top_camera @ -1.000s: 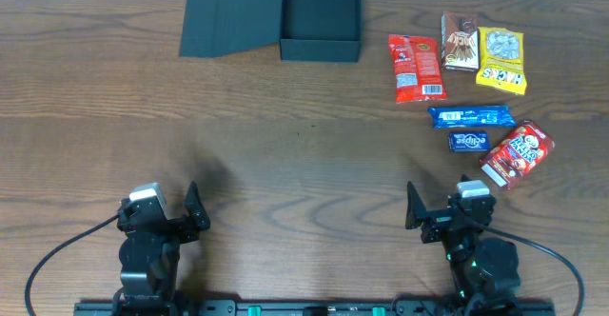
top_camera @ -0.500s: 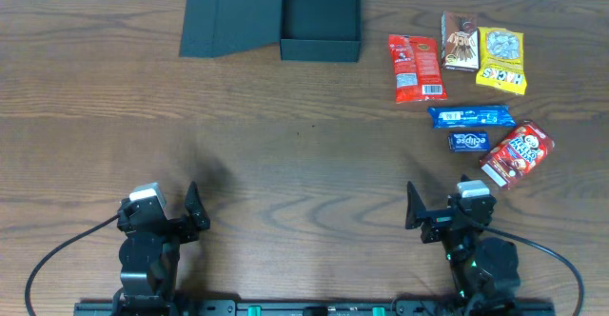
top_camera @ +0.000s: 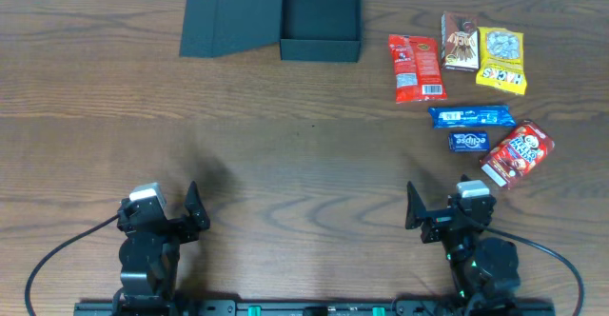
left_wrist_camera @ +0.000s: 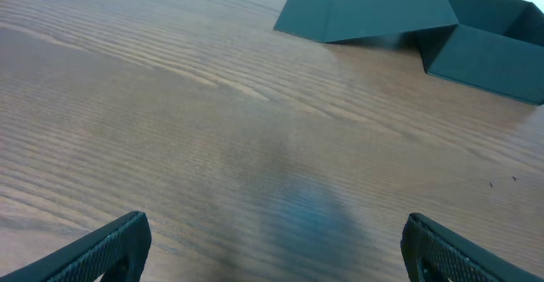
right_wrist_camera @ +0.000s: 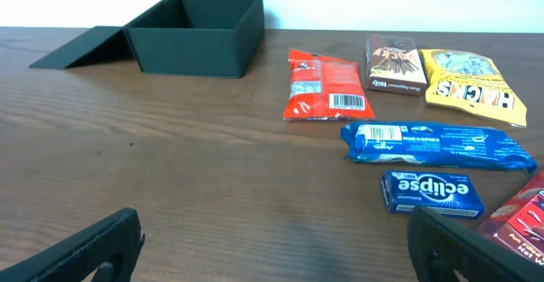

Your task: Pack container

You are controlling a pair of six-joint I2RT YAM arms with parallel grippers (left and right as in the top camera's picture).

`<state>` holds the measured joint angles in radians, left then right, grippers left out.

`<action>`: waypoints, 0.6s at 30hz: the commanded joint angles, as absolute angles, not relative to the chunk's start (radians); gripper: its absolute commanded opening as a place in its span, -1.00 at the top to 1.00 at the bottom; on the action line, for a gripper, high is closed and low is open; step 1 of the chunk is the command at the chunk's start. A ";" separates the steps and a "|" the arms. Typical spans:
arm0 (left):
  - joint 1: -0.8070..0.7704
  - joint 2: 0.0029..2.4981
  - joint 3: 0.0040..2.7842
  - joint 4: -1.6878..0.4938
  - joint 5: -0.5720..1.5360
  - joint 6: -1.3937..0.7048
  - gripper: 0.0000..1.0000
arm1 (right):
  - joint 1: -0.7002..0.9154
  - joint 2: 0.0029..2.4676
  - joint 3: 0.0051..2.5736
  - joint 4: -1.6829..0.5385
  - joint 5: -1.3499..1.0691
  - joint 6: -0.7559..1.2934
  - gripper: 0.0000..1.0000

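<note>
**Snacks wait on the right, box open at the far edge**

Both arms sit at the near edge of the table. The left gripper (left_wrist_camera: 280, 246) has its jaws spread wide over bare wood, holding nothing. The right gripper (right_wrist_camera: 276, 244) is equally wide apart and empty.

Nearest to the right gripper, just ahead and to its right, lies a red box (top_camera: 517, 154), its long axis running diagonally. Beyond it sit a small blue mint pack (top_camera: 467, 142) and a blue bar (top_camera: 470, 116), both lying crosswise, long axes left to right. Farther on, a red packet (top_camera: 416, 69) lies lengthwise, near to far with a slight tilt. A brown packet (top_camera: 460, 42) and a yellow packet (top_camera: 500, 59) lie side by side behind it.

All six snacks lie on the right arm's side and well apart from the left, so the right arm looks the likelier one to pick first.

The container (top_camera: 320, 48) stands at the far edge, roughly midway between the two arms and to the left of the snacks. It is mouth up and appears empty. Its lid (top_camera: 228, 23) is folded out to the left, so box and flap together stretch left to right. Any snack must travel forward and leftward to reach the opening. Packing has not begun.
</note>
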<state>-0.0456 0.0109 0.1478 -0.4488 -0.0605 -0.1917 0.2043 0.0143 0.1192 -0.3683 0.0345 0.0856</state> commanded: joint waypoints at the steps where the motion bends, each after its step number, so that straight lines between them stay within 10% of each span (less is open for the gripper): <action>1: -0.039 0.004 0.128 -0.451 -0.082 -0.206 -0.90 | 0.211 0.007 0.110 -0.367 0.045 0.070 -0.99; 18: -0.039 0.004 0.128 -0.445 -0.017 -0.268 -0.90 | 0.211 0.007 0.110 -0.367 0.045 0.070 -0.99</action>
